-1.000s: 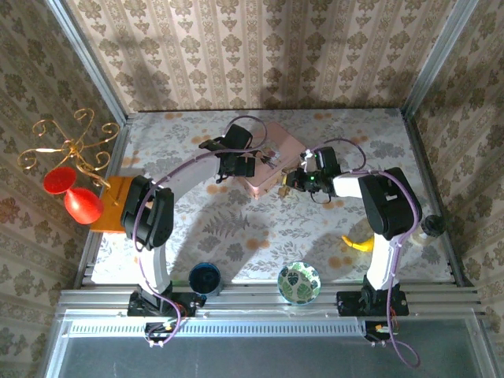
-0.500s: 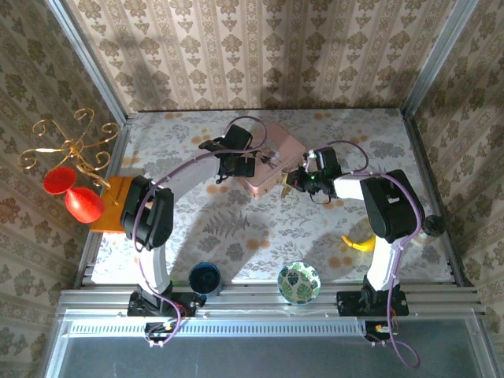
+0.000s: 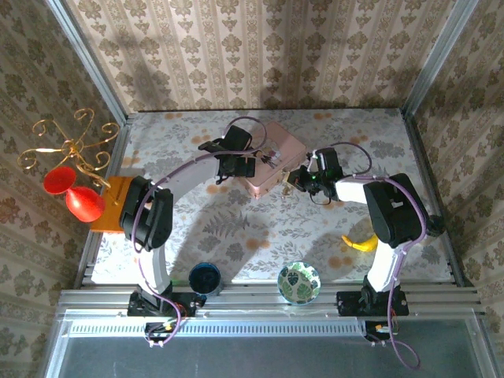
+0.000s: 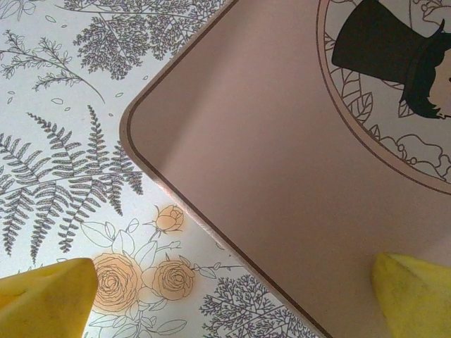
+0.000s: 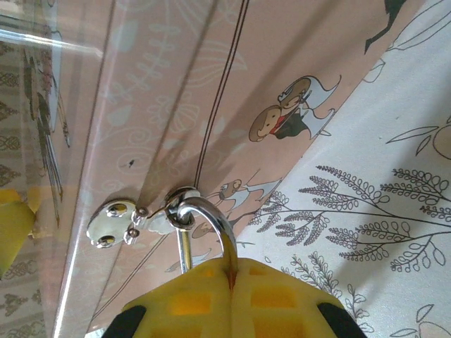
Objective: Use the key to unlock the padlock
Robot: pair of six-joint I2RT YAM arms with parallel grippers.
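A pink box [image 3: 276, 153] lies at the middle back of the table. A thin silver shackle [image 5: 211, 218] of the padlock passes through the box's clasp [image 5: 120, 224]. My right gripper [image 5: 229, 282] is shut on the padlock's shackle, and its yellow fingers [image 5: 282, 299] hide the padlock's body. From above, the right gripper [image 3: 296, 179] sits at the box's right front side. My left gripper [image 4: 232, 310] stands open over the box's near corner [image 4: 282, 162], one fingertip [image 4: 46, 296] over the tablecloth, the other above the lid. The key is hidden.
A blue bowl [image 3: 205, 277] and a green patterned bowl [image 3: 299, 282] stand near the front edge. A yellow object [image 3: 358, 244] lies at the right. An orange block [image 3: 114, 203], red pieces [image 3: 75, 193] and a gold stand [image 3: 67, 146] sit at the left.
My right arm's elbow has drifted slightly to the right while its gripper stays at the clasp. The left arm has not moved.
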